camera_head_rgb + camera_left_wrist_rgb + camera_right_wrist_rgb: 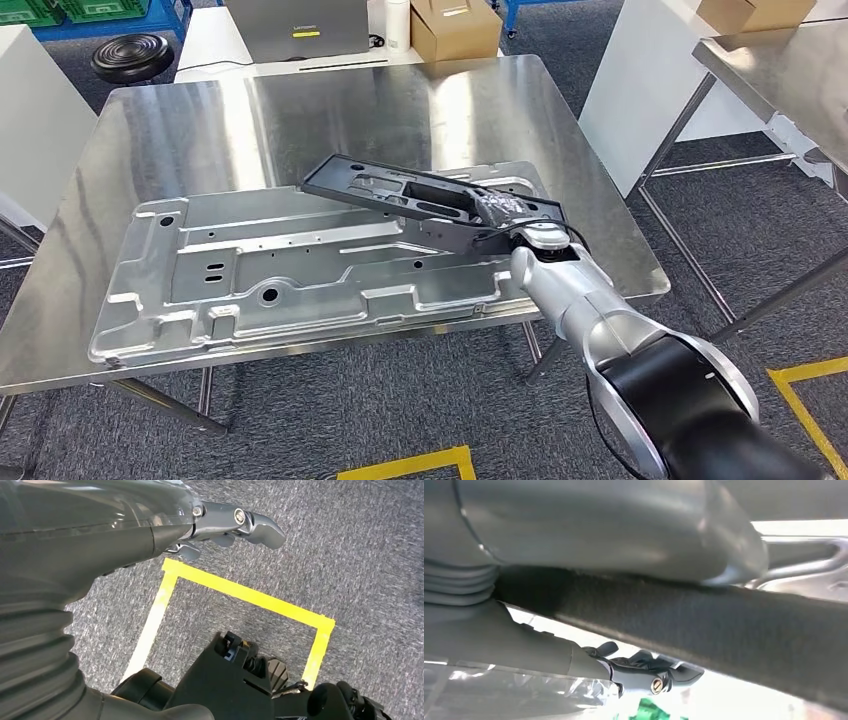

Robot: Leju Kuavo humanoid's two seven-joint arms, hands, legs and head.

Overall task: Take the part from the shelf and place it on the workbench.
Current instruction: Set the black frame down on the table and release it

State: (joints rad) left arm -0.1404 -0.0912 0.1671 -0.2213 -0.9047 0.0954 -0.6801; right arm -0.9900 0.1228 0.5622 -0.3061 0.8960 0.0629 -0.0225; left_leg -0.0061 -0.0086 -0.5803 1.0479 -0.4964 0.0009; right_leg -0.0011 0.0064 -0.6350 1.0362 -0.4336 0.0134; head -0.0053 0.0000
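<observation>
**Black part held low over the workbench**

Head view showed the right hand clamped on the near-right end of the black part, a long flat frame with cut-outs. Its long axis ran from the hand away toward the far-left, so most of the length lay ahead and to the left of the hand, out over the workbench. The far end appeared raised, the part tilted above the large silver stamped panel that lay along the near edge of the workbench; whether the held end touched that panel could not be told.

Right wrist view had the part as a dark bar passing between the thick grey thumb and the darker fingers, which curled around it.

Left wrist view showed the left hand hanging over grey carpet and yellow floor tape, holding nothing, fingers loosely apart. The right hand was plainly the nearer one, and by my reading the part had only to be lowered and released.
</observation>
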